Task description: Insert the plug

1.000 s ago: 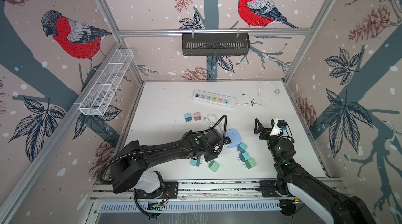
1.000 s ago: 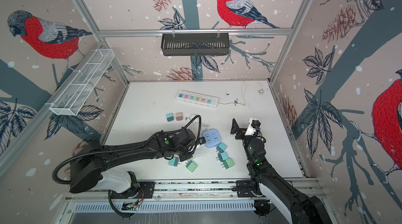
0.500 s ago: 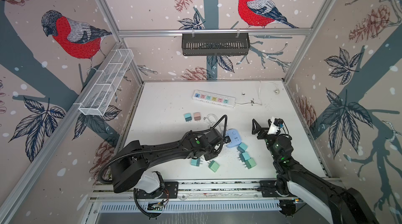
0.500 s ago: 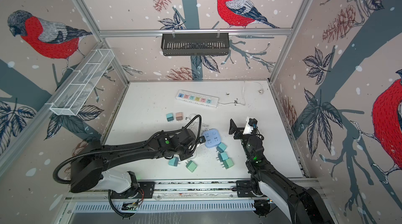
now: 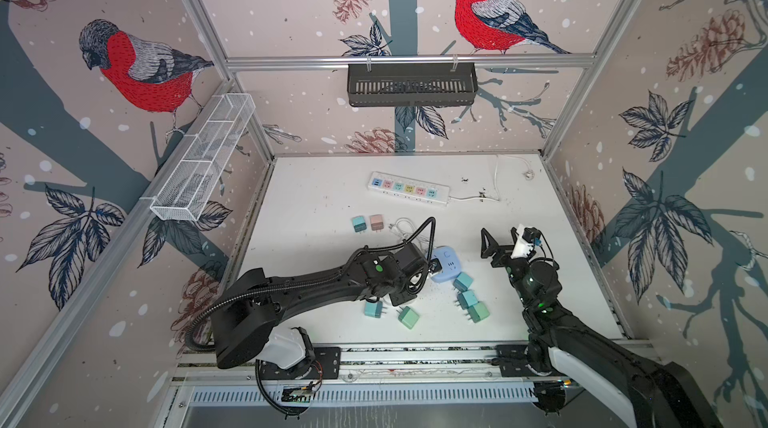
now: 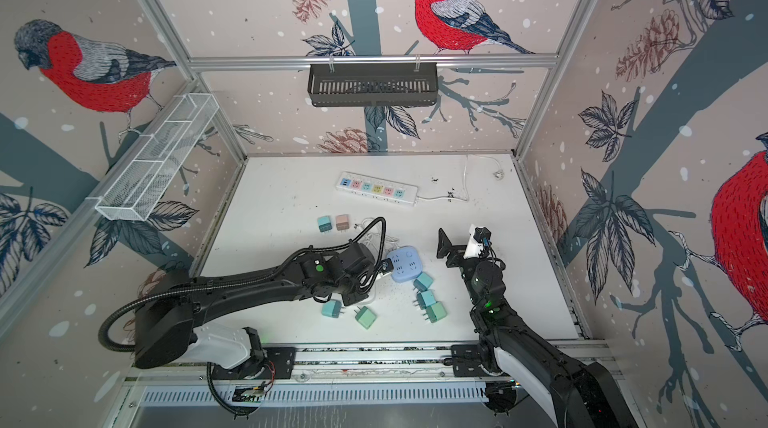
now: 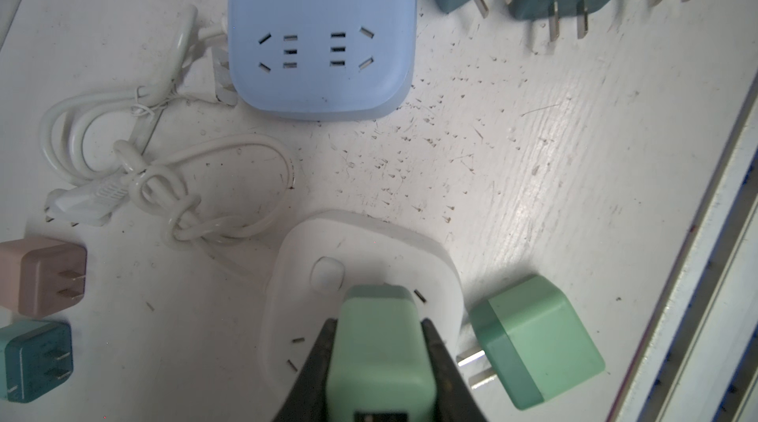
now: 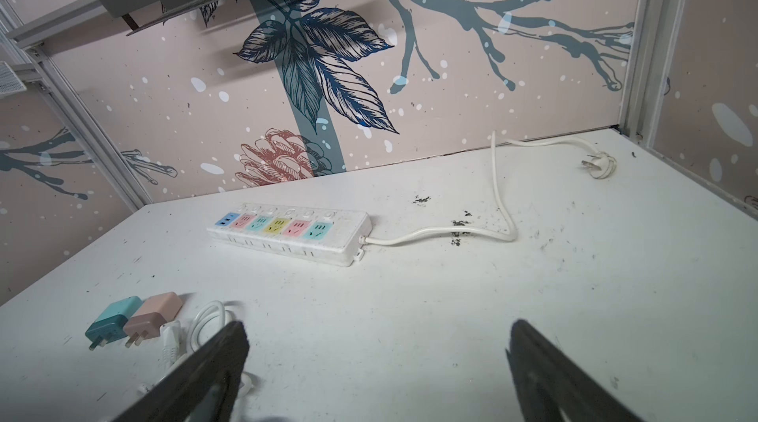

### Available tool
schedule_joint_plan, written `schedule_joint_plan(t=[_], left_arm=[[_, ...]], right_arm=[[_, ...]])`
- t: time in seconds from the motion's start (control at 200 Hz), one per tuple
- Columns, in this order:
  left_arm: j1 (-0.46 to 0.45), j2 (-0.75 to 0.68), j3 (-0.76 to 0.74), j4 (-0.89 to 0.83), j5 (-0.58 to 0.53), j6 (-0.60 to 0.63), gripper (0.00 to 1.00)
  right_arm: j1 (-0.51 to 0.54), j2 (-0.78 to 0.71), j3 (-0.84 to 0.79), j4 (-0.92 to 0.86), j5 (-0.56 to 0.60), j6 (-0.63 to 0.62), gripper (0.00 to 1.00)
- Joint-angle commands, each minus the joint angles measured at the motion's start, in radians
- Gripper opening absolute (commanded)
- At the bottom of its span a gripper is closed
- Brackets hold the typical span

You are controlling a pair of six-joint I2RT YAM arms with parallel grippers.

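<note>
In the left wrist view my left gripper (image 7: pixel 377 325) is shut on a mint-green plug (image 7: pixel 379 358). The plug stands against the face of a white square socket block (image 7: pixel 369 235), just below its button. Its prongs are hidden, so I cannot tell how deep they sit. In both top views the left wrist covers the plug and the white block. My right gripper (image 5: pixel 500 245) (image 6: pixel 457 247) hangs open above the table on the right, holding nothing. In the right wrist view, bare table shows around the right gripper (image 8: pixel 377 329).
A blue socket block (image 5: pixel 445 263) (image 7: pixel 320 30) lies beside the white one, with a coiled white cable (image 7: pixel 164 178). Loose plugs lie around: a green one (image 7: pixel 533 342), teal ones (image 5: pixel 467 299), and a teal and pink pair (image 5: pixel 368 223). A long power strip (image 5: pixel 409 188) lies at the back.
My right gripper has drifted a little to the left, still open. The left arm has stayed in place, still gripping the green plug.
</note>
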Motion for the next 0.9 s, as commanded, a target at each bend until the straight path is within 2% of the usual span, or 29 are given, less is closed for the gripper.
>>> schedule_joint_plan(t=[0.0, 0.505, 0.59, 0.695, 0.896], left_arm=[[0.001, -0.009, -0.009, -0.007, 0.026, -0.013, 0.00], [0.003, -0.014, -0.056, 0.052, 0.029, 0.004, 0.00], [0.007, -0.020, -0.064, 0.067, 0.038, 0.008, 0.00], [0.010, -0.017, -0.077, 0.083, 0.042, 0.011, 0.00], [0.011, -0.017, -0.081, 0.087, 0.048, 0.019, 0.00]], right_arm=[[0.001, -0.015, -0.007, 0.039, -0.008, -0.006, 1.00], [0.000, -0.066, -0.027, 0.031, 0.031, 0.006, 1.00], [0.000, -0.059, -0.025, 0.032, 0.036, 0.009, 1.00], [0.000, -0.035, -0.007, 0.007, 0.115, 0.037, 1.00], [-0.001, 0.015, 0.017, 0.009, 0.093, 0.032, 1.00]])
